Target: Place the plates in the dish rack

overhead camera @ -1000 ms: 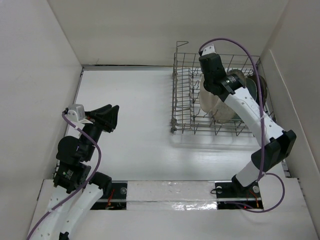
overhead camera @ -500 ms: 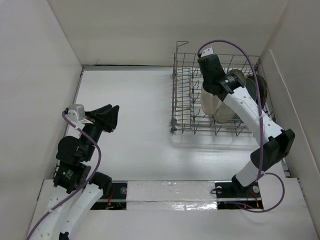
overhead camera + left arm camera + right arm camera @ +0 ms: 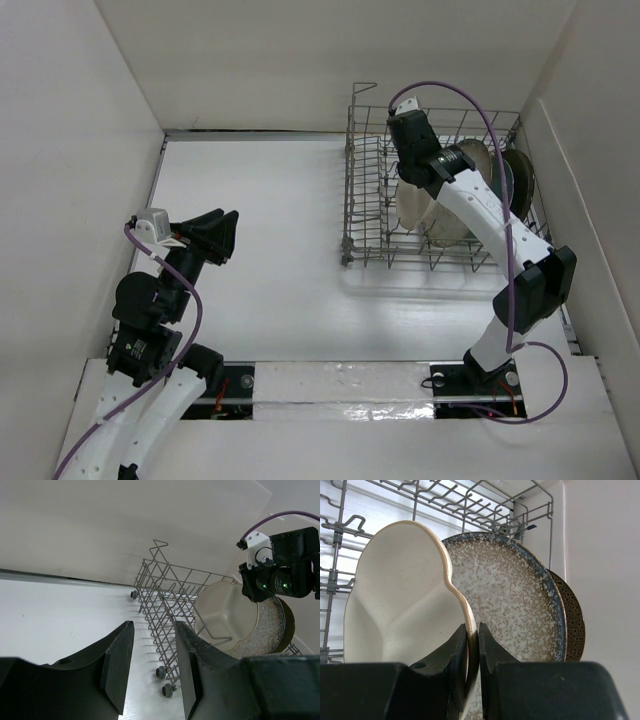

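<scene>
The grey wire dish rack stands at the table's back right. Inside it my right gripper is shut on the rim of the cream plate, which stands on edge among the tines. Behind it stand the large speckled plate and the brown plate, also on edge. The grey-blue plate stands between them. From above, the cream plate shows under the right arm. My left gripper is open and empty, held high at the left, well away from the rack.
White walls enclose the table on the left, back and right; the rack sits close to the right wall. The rack's small wheels rest on the white tabletop.
My right gripper has moved a little inside the rack with the cream plate. The left arm has not moved.
</scene>
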You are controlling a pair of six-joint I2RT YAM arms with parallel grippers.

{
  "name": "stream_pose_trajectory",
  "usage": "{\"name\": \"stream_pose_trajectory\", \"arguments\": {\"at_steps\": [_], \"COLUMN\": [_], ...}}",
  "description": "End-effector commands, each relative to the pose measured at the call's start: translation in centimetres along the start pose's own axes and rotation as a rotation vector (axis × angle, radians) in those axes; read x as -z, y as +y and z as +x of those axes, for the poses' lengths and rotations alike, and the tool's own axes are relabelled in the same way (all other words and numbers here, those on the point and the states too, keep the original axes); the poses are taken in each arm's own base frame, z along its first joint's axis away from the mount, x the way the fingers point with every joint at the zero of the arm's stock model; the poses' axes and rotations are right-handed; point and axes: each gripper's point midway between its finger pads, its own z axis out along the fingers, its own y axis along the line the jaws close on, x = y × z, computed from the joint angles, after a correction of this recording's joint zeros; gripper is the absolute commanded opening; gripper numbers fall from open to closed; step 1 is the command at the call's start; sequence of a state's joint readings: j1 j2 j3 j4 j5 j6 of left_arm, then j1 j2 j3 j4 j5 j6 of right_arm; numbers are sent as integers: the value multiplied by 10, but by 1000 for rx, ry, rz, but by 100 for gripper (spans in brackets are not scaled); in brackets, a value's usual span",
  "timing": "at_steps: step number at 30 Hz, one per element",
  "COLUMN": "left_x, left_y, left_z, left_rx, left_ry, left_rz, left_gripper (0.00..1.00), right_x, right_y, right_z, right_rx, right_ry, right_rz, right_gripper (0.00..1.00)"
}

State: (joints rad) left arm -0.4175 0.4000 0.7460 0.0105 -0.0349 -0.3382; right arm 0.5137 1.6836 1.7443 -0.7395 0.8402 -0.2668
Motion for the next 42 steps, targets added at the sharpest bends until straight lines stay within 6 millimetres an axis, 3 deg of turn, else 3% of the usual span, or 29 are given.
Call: {"name": "stream_pose_trajectory", "arguments": {"at_steps": [1,6,10,12,15,20,26,30,35,36,38,39,41,42], "left_x": [0,-1,-1,-1,-1,-1,-1,-1,-3,-4,-5,-6,-9,-10], "left_y": [-5,-6,-5,-5,-5,-5,-5,-4,-2,-2,-2,-2,-4,-5], "left_z": [-8,-8,-7,-7,-7,-6,-6,-6,-5,-5,-2,-1,3,4], "left_rx": [-3,-3,-3,-3,-3,-3,-6,-8,-13,-13,-15,-17,-19,-21], "left_ry": [-32,-32,-29,-29,-29,-27,-27,-29,-23,-22,-12,-7,8,15], "left_rz": [24,26,23,25,25,25,25,21,10,10,11,14,26,30], "left_gripper": [36,36,36,36,36,36,36,36,37,37,37,38,40,42], "right_x": [13,8,3,1,1,0,1,6,36,50,67,80,121,132], "right_y": [-25,-8,11,13,14,17,42,37,12,-3,-8,-9,-33,-21], "right_z": [-29,-25,-19,-18,-17,-19,-21,-27,-49,-54,-60,-64,-76,-69], "right_rx": [-80,-41,-9,-14,-24,-48,-55,-103,-257,-309,-386,-420,-559,-562], "right_ry": [-89,-80,-66,-68,-72,-82,-103,-124,-231,-270,-332,-369,-511,-539], "right_rz": [61,59,50,53,56,40,-5,-10,-50,-57,-110,-143,-233,-289], "right_gripper": [0,0,8,11,23,31,32,35,59,62,66,66,67,67]}}
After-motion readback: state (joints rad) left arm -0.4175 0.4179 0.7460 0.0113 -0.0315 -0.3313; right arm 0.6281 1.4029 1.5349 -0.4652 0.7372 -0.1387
